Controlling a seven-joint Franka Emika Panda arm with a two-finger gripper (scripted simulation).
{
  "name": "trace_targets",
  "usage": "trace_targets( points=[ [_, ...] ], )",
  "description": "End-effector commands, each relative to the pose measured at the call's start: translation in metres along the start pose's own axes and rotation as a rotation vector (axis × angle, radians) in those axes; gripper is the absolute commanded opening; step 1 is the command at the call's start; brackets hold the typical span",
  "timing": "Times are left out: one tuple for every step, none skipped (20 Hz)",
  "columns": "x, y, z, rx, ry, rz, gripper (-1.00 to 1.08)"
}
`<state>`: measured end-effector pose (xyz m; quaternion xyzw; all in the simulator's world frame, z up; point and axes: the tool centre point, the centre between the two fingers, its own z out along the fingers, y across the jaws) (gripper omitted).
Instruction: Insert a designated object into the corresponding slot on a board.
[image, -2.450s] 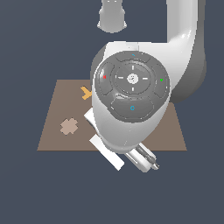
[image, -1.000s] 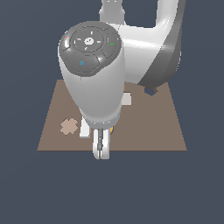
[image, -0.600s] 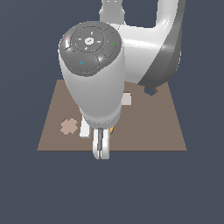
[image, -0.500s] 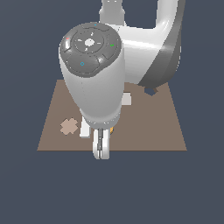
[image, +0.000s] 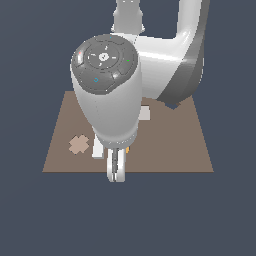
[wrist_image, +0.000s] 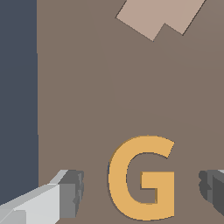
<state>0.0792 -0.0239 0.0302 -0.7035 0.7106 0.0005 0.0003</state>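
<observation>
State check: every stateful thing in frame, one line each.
end effector: open, fingers either side of the orange G, not touching it
orange G: flat on the board, ungrasped, not in any slot
board: flat, lying still
pale cross-shaped piece: flat on the board
G slot: empty, partly visible in the exterior view

A small flat orange-yellow G-shaped piece (wrist_image: 142, 177) lies flat on the large brown rectangular board (wrist_image: 87, 96), between the two grey fingertips (wrist_image: 72, 192) of the gripper (wrist_image: 142, 188), whose jaws stand wide apart with a gap on each side of the letter. Well apart from it, a pale tan flat shape (wrist_image: 159, 15) sits on the board, cut off by the frame's edge. Along one side the board ends in a straight edge against the dark slate-blue ground (wrist_image: 17, 96).
</observation>
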Motion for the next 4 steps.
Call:
trace_targets(
  points=[
    [0.0,-0.0001,-0.0001,0.0,0.0,0.0,1.0],
    [0.0,-0.0001,-0.0001,0.0,0.0,0.0,1.0],
    [0.0,-0.0001,-0.0001,0.0,0.0,0.0,1.0],
    [0.0,-0.0001,-0.0001,0.0,0.0,0.0,1.0]
  ],
)
